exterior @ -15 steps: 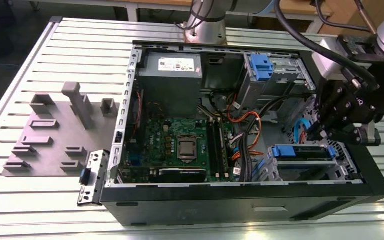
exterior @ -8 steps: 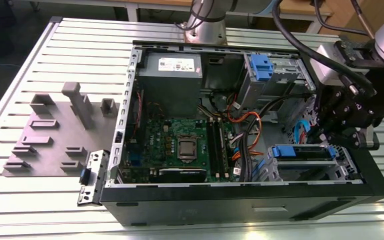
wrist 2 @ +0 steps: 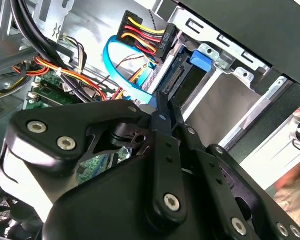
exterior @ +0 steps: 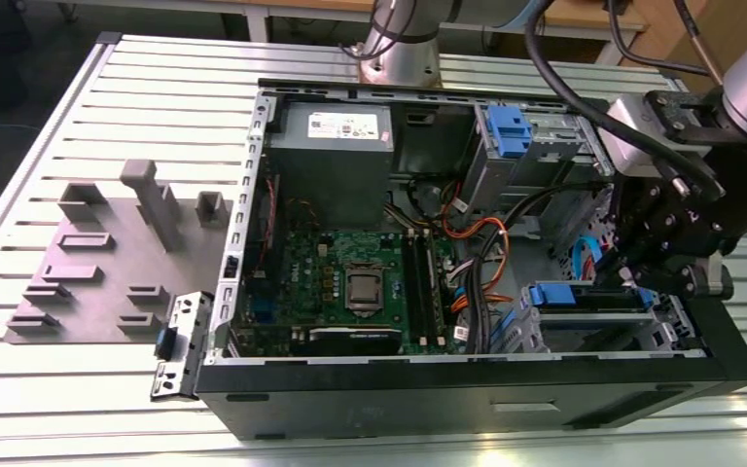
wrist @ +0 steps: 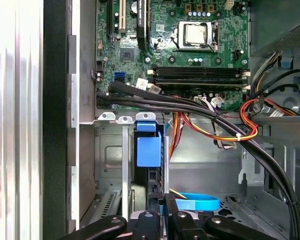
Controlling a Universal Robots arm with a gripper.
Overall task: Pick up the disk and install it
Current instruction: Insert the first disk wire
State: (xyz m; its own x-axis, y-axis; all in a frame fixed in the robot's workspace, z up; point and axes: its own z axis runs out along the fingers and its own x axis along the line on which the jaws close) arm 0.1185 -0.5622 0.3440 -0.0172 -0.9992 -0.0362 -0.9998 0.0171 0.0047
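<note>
Farthest from the claw, at the exterior view's left, a grey fixture block (exterior: pixel 101 263) with upright pegs sits on the slatted table (exterior: pixel 153 88). A metal bracket (exterior: pixel 179 342) leans against the open computer case (exterior: pixel 478 401). Inside the case, still well away from the claw, the grey power supply (exterior: pixel 335 136) carries a white sticker (exterior: pixel 342 124); I can see print on it but cannot make it out. Nearer lies the green motherboard (exterior: pixel 347 282), whose white markings are too small for me to read in either the exterior or the first wrist view. Orange and black cables (exterior: pixel 478 243) run between the board and the claw. The disk (exterior: pixel 582 297) stands on edge in the lower drive bay, just ahead of the claw, its blue carrier (wrist: pixel 149 150) toward the board; no label faces my cameras. A blue ribbon cable (wrist: pixel 197 202) curls just beside the claw. The claw (exterior: pixel 630 280) reaches into the case at the exterior view's right. In both wrist views its jaws are clenched together with nothing visible between them, the tips at the disk's near end (wrist: pixel 162 205) (wrist 2: pixel 162 112). I cannot tell whether they touch it.
</note>
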